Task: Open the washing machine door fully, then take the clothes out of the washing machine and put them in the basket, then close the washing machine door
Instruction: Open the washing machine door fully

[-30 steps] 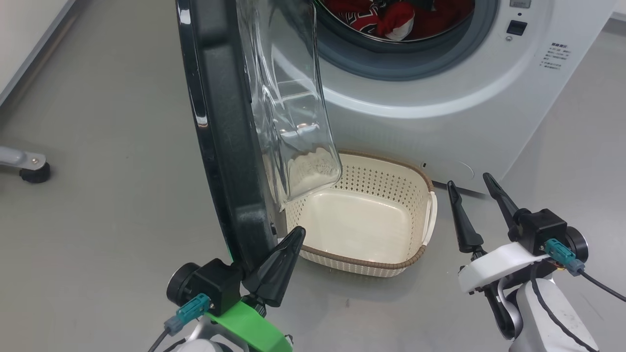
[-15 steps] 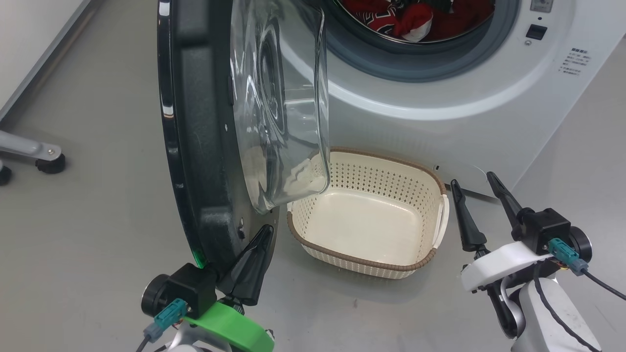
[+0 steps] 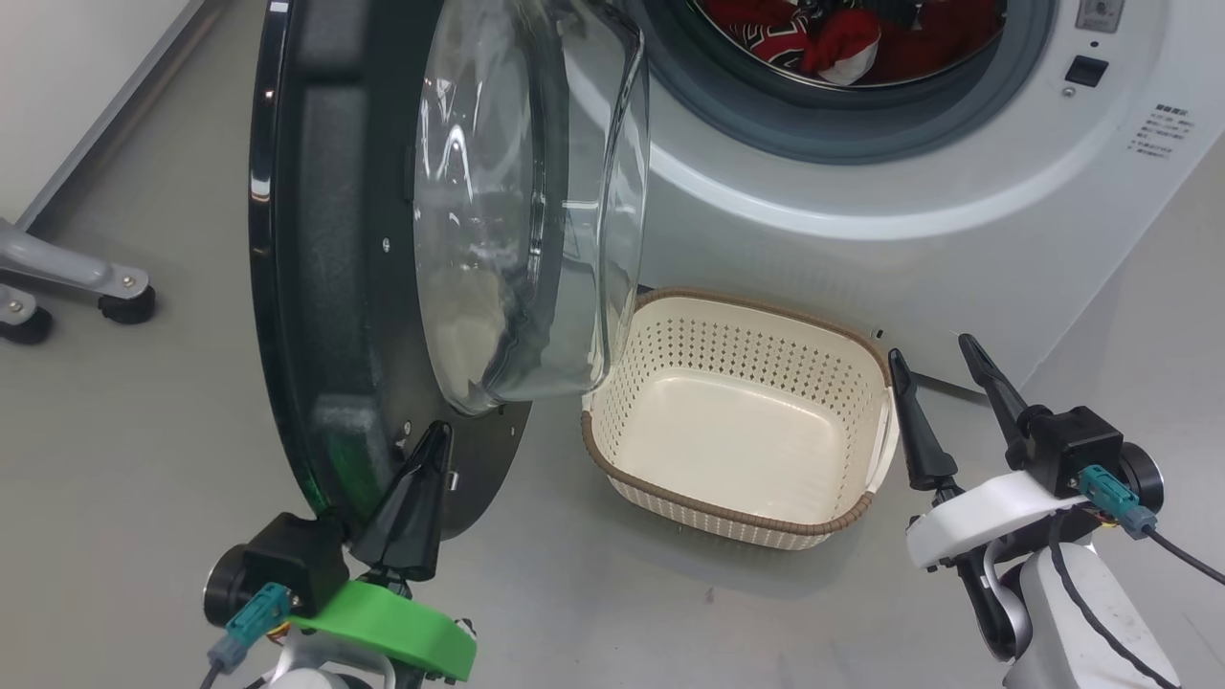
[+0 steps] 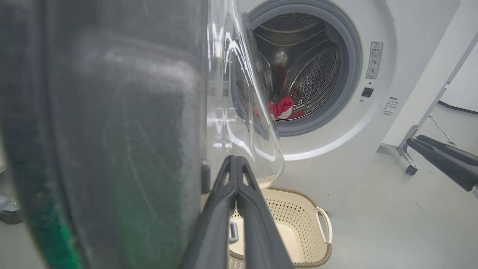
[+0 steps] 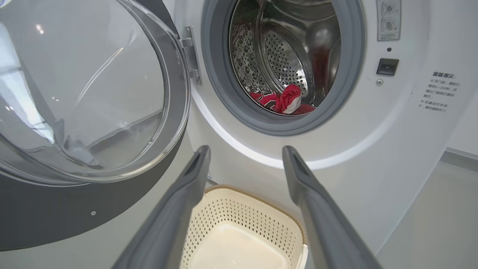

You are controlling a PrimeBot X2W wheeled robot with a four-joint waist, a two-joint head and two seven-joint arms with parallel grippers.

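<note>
My left jaws, pressed together, lean on the stiff, likely heavy washing machine door [image 3: 321, 287] at its rim; right jaws spread. Limp clothes [image 5: 286, 100]: pinch a fold.

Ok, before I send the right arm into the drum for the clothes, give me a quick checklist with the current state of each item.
1. Large round black-rimmed washing machine door with glass bowl swung clear of the perforated steel drum: ok.
2. Door at its full stop: cannot tell.
3. Left gripper off the door: not ok; its shut fingers appear to lie against the inner frame's lower edge.
4. Right gripper open and empty: ok.
5. Small cream perforated plastic basket upright, empty, below the opening: ok.
6. Red clothes in sight at the drum's front: ok.
</note>
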